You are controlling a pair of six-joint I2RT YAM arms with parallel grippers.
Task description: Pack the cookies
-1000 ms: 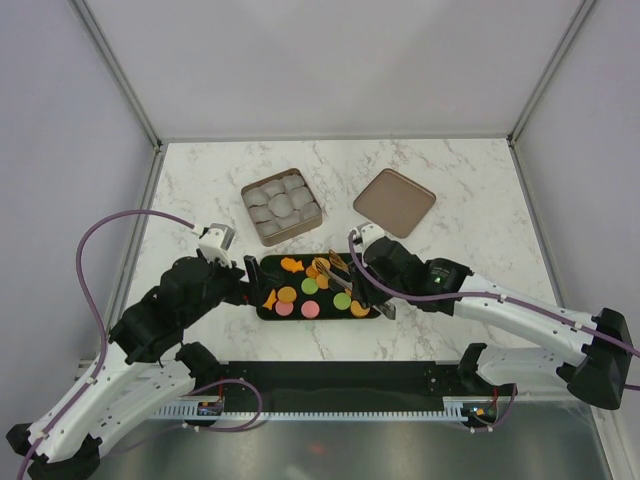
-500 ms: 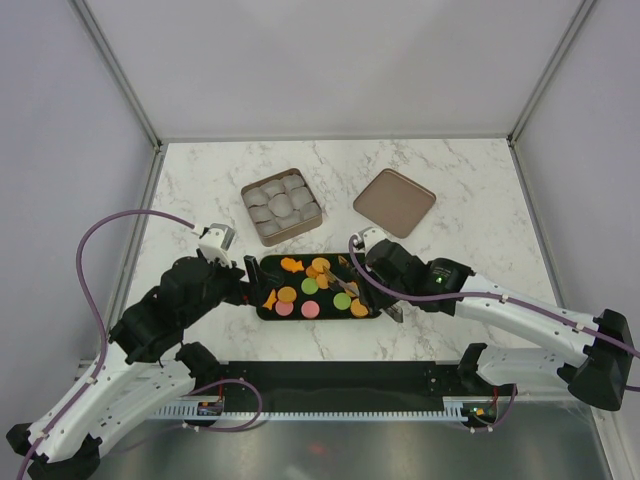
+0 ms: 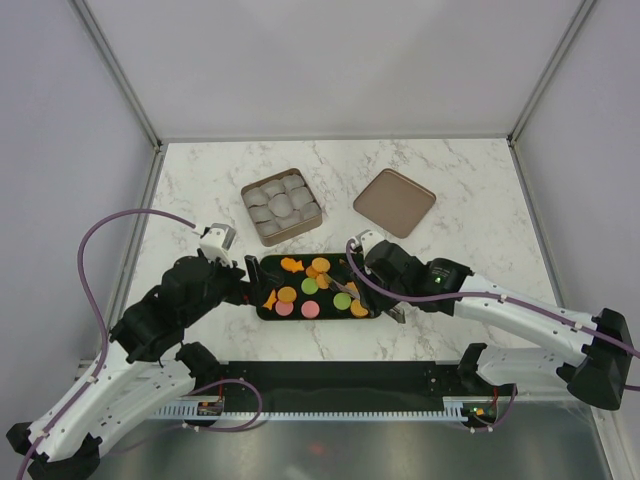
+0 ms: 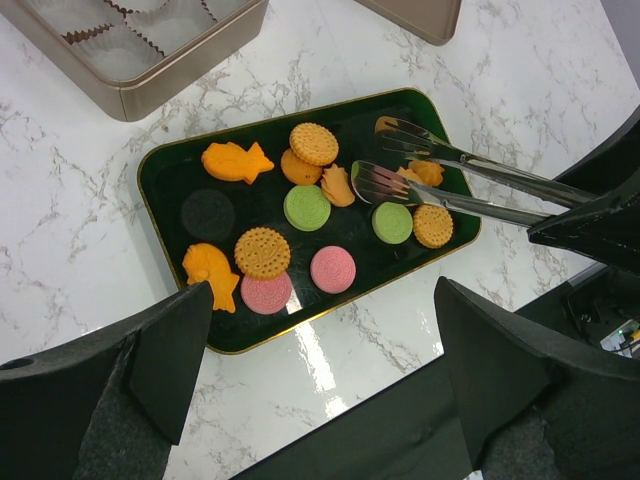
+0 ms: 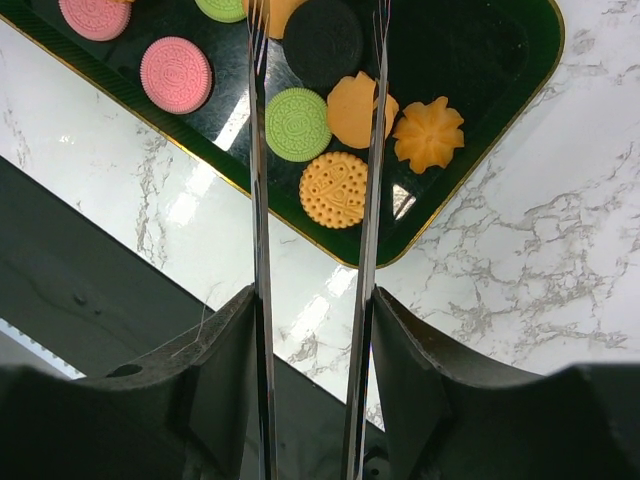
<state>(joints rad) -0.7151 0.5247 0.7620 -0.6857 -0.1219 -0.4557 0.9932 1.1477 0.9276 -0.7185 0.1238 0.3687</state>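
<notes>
The cookies [image 4: 307, 207] lie in a dark green tray [image 4: 160, 170]: round orange, green, pink, black discs and orange fish shapes. My right gripper [image 5: 312, 300] is half open, holding metal tongs [image 5: 262, 200], a finger pressing each arm. The tong arms stand apart over the tray's right half. Between them lie a black cookie [image 5: 322, 42], a green one [image 5: 297, 124] and an orange one [image 5: 358, 108], none pinched. My left gripper [image 4: 322, 300] is wide open and holds nothing, high by the tray's left end. From above, the tongs [image 3: 345, 283] cross the tray [image 3: 262, 312].
A square tin [image 3: 281, 206] lined with pale paper cups stands behind the tray. Its brown lid [image 3: 394, 202] lies flat to the right. The dark rail of the arm bases runs along the table's near edge, just below the tray.
My right gripper's jaws have eased apart, so the tong arms spread wider. The tongs shifted slightly toward the near side of the tray. The left arm has not moved.
</notes>
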